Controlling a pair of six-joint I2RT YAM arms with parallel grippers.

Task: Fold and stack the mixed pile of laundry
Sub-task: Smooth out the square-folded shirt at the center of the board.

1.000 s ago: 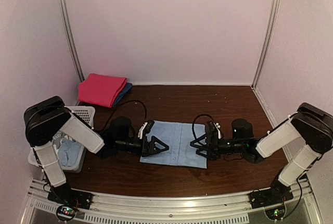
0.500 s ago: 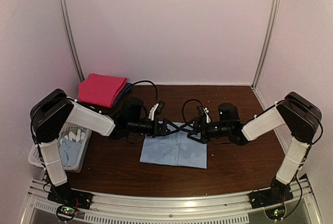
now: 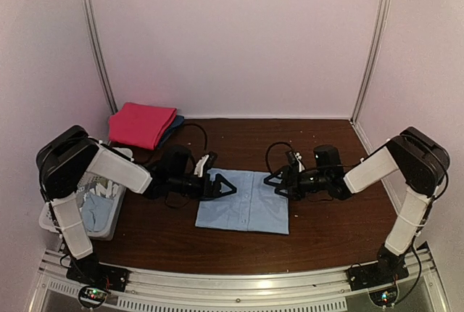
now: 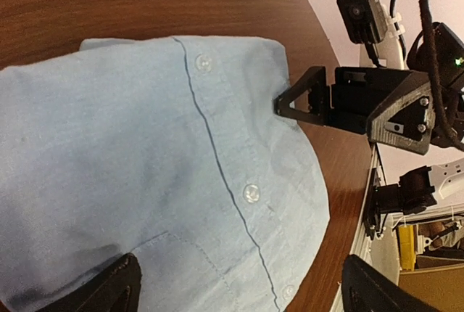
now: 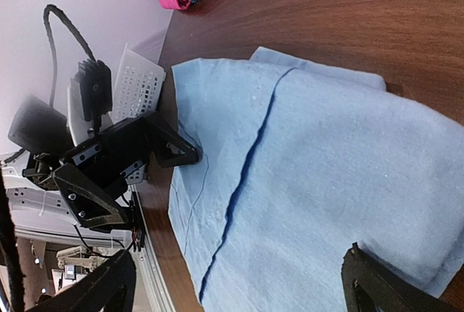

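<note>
Dark wooden table (image 3: pixel 330 228): surface bears one flat garment and a folded stack. Both arms reach in low toward the middle from opposite sides. Light blue shirt (image 3: pixel 245 210): lies folded to a rough rectangle at the table's centre, toward the near edge, button placket facing up and running near to far. White perforated basket (image 3: pixel 112 210): stands at the near left, partly under the left arm, with more light blue garments (image 3: pixel 93 214) inside. Magenta cloth (image 3: pixel 143 125): folded, at the far left corner, resting on a darker blue cloth (image 3: pixel 172 130). Left gripper (image 3: pixel 226 186): jaws spread wide, at the shirt's far left corner, holding no cloth. Right gripper (image 3: pixel 274 181): jaws likewise spread wide, at the shirt's far right corner, gripping nothing. Whether either finger tip touches the fabric cannot be told; each sits right at the cloth's edge in the opposite wrist view. Small white buttons (image 4: pixel 251 193) show along the placket.
</note>
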